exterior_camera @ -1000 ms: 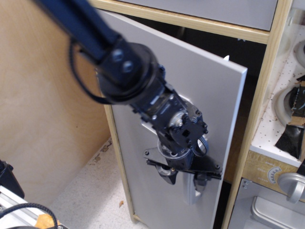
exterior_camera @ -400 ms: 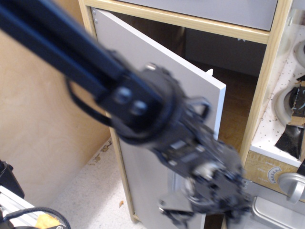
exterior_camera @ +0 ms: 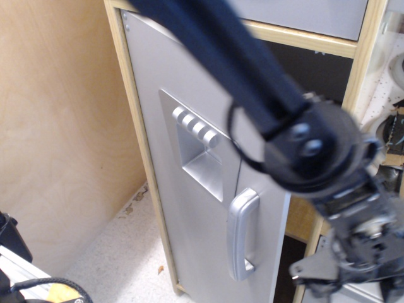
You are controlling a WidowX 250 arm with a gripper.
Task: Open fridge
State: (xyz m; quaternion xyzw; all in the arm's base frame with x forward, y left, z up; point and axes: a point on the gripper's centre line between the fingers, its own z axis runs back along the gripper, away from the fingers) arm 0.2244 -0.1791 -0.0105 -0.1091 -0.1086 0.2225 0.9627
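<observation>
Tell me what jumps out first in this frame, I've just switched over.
The black arm dominates, sweeping blurred from top centre down to the lower right, where the claw is too smeared to read. Behind it, left of centre, the fridge's silver-grey door stands swung out, dispenser recess and curved handle facing the camera, dark interior showing past its right edge.

end effector [exterior_camera: 353, 268] right of fridge [exterior_camera: 202, 170]

No legible text or labels
</observation>
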